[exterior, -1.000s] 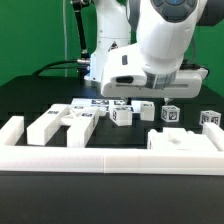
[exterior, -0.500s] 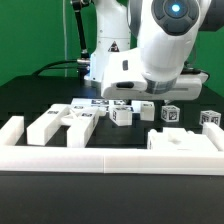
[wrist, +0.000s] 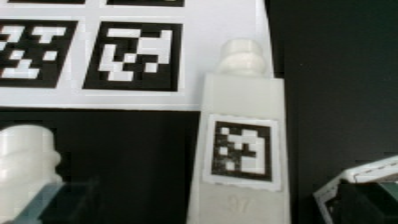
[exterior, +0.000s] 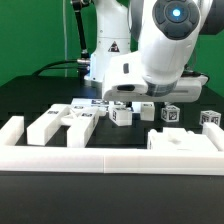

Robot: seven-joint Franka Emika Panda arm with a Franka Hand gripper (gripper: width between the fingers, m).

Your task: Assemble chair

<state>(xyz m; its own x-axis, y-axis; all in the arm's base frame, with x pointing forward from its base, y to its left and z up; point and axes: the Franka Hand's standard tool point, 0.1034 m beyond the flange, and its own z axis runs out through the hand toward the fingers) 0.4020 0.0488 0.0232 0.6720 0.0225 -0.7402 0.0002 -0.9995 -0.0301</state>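
Green backdrop (exterior: 30,40) behind, black desk (exterior: 25,95) underneath, and the long low white border rail (exterior: 60,160) across the front: that is my exterior view. None of the chair is joined. Its white tagged pieces lie loose on the desk behind the rail. I see a group of bars (exterior: 62,124) toward the exterior view's left and a flat slab (exterior: 185,142) just behind the rail on the exterior view's right. Farther back is a row of small blocks: one (exterior: 121,115) near the middle, another (exterior: 171,114) to its right, and a third (exterior: 209,119) at the far right. The marker board (exterior: 95,102) lies flat behind the bars.

The white arm (exterior: 160,50) fills the middle of that view, its hand lowered close over the row of blocks, and from there I cannot make out the jaws. The wrist view settles it: the jaws stand wide open, gripping nothing. Both fingertips show at the picture's edges, clear of a long white post (wrist: 240,110) lying between the two sides, its square tag (wrist: 242,152) facing the camera. The post's narrowed end reaches the marker board's edge, but I cannot tell whether it touches. A second rounded white piece (wrist: 25,160) sits near the picture's left side, apart from the post.
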